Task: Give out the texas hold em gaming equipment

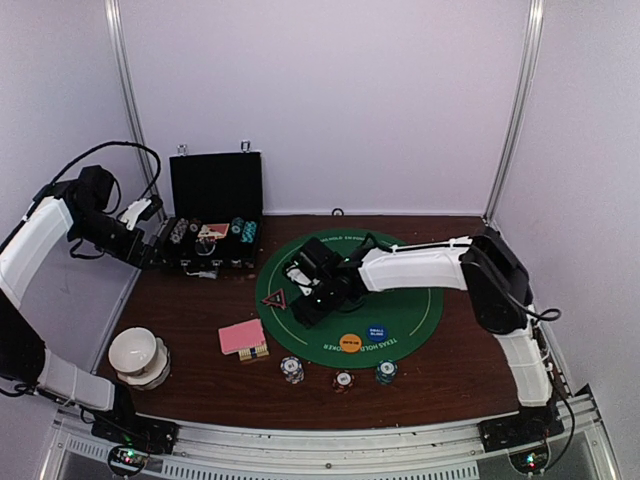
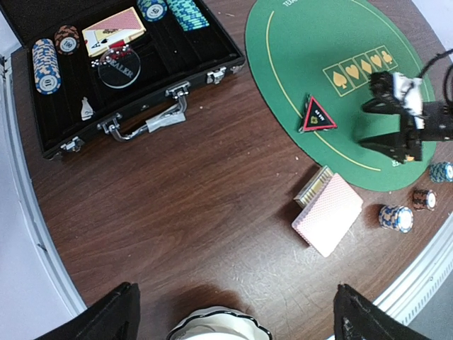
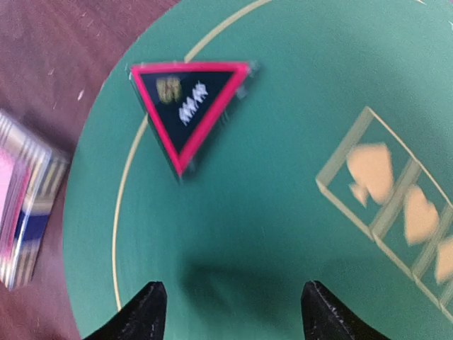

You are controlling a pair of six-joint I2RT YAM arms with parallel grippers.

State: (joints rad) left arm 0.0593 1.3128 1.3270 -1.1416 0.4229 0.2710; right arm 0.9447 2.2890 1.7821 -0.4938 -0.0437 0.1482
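The right gripper (image 3: 226,301), fingers spread and empty, hovers over the green mat (image 3: 283,212) near the red triangle marker (image 3: 187,106), which looks already placed; the next move likely calls for fetching another piece.

Pink paper cards (image 1: 241,335) (matt felt mat (image 1: 415,307), wooden table (image 1: 190,300))

Round green felt mat (image 1: 425,300) on brown table (image 1: 190,300). Right tool (image 1: 305,303) over the mat's left part, near the red triangle marker (image 1: 275,298) on the mat's left edge. Orange disc (image 1: 349,342) and blue disc (image 1: 377,331) lie on the mat's near edge. Just off that edge, in a row: white chip stack (image 1: 291,370), red chip stack (image 1: 343,380), teal chip stack (image 1: 386,372). Pink-backed card deck (image 1: 241,335) left of the mat. Open black case (image 1: 213,190) beyond the mat's far-left side.
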